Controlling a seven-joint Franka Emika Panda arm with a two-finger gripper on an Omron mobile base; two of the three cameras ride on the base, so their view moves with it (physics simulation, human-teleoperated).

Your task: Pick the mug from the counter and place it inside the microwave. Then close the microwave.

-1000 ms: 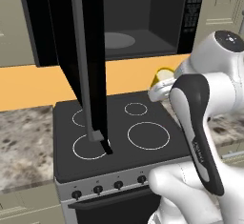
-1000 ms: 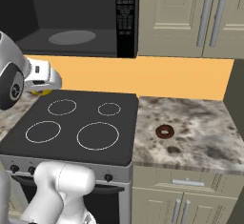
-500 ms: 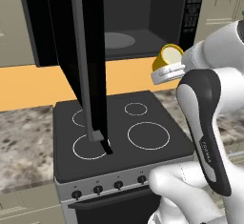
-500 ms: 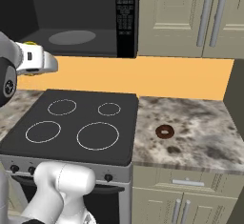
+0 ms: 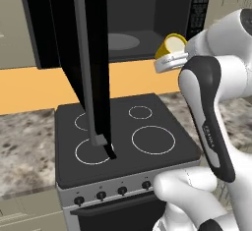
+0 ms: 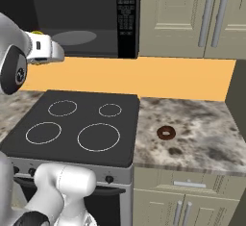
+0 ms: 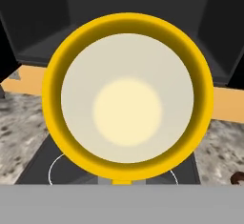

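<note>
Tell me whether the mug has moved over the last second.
Yes. The mug has risen from beside the stovetop to the height of the microwave opening, carried in the tool.

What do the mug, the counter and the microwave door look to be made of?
Mug: probably glazed ceramic, smooth yellow outside and pale cream inside; plastic is possible. Counter: polished stone, judging by its mottled grey-brown speckle. Microwave door: dark glossy glass, apparently, with a matte grey bar handle, metal or plastic.
</note>
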